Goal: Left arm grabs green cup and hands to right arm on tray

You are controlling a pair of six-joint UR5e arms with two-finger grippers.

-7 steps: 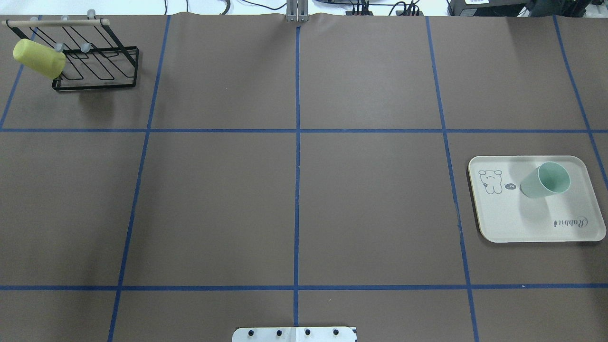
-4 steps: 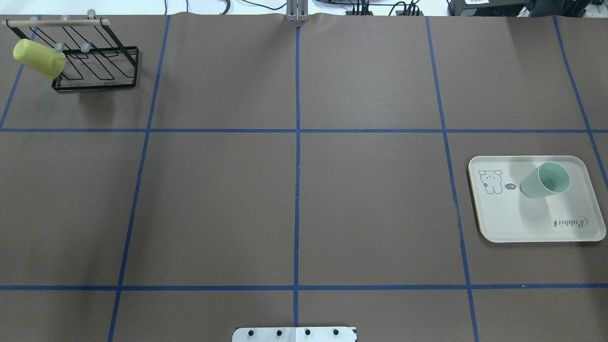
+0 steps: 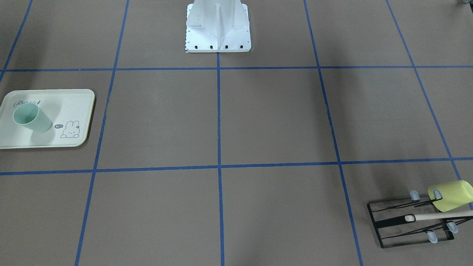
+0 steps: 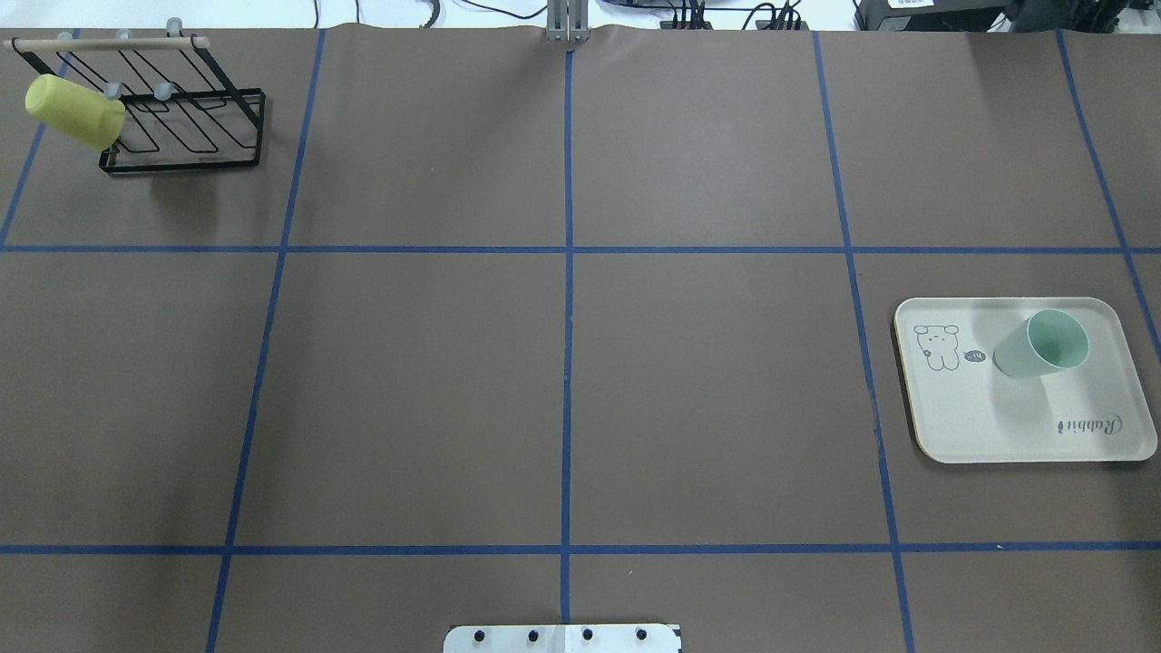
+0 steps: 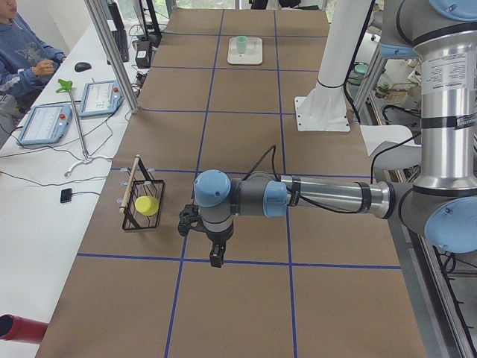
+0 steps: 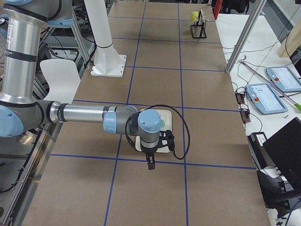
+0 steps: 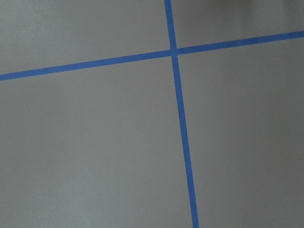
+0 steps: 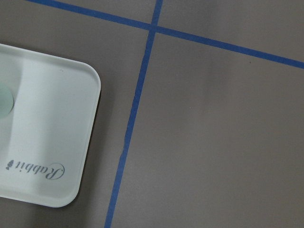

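The green cup (image 4: pixel 1039 345) stands upright on the tray (image 4: pixel 998 426) at the right side of the table; both also show in the front view, cup (image 3: pixel 32 117) on tray (image 3: pixel 70 103). No gripper touches the cup. The left gripper (image 5: pixel 216 257) shows only in the exterior left view, hanging over bare table right of the rack; I cannot tell if it is open. The right gripper (image 6: pixel 150 165) shows only in the exterior right view, just in front of the tray (image 6: pixel 167 115); I cannot tell its state. The right wrist view shows the tray's corner (image 8: pixel 47 142).
A yellow-green cup (image 4: pixel 73 111) hangs on a black wire rack (image 4: pixel 181 136) at the far left corner. The robot's white base (image 3: pixel 218 29) stands at the near middle edge. Blue tape lines cross the brown table. An operator sits beside the table (image 5: pixel 22 52).
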